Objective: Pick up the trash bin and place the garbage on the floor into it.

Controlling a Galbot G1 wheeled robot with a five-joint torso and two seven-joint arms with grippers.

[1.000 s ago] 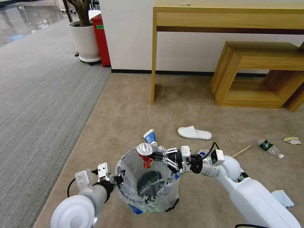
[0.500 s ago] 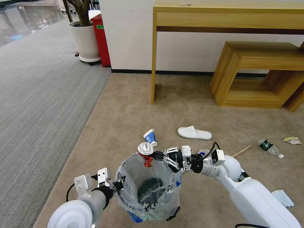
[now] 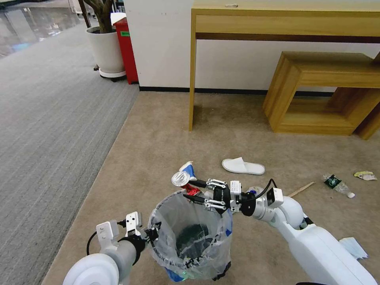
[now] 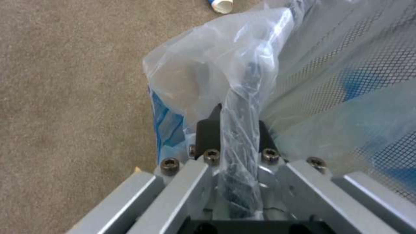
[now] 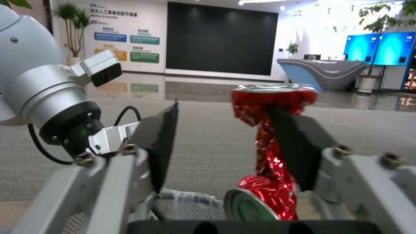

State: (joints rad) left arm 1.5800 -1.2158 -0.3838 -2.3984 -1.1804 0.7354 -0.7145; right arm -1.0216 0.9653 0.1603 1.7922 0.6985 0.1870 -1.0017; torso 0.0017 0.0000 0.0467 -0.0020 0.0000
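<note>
White rounded shells are seen on both arms, ending in silver cylindrical wrists with black collars. Small white camera boxes and looped black cables are mounted at each wrist. The left gripper and right gripper are built from grey metal links, hex-head screws and black fingers.

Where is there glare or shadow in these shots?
Head view: the glossy floor far left mirrors daylight; the desk casts a soft shadow on the carpet. Left wrist view: the left gripper pinches the trash bin by its liner, whose highlights veil the mesh. Right wrist view: bright screens glare, and the crushed red can glints by the open right gripper.
</note>
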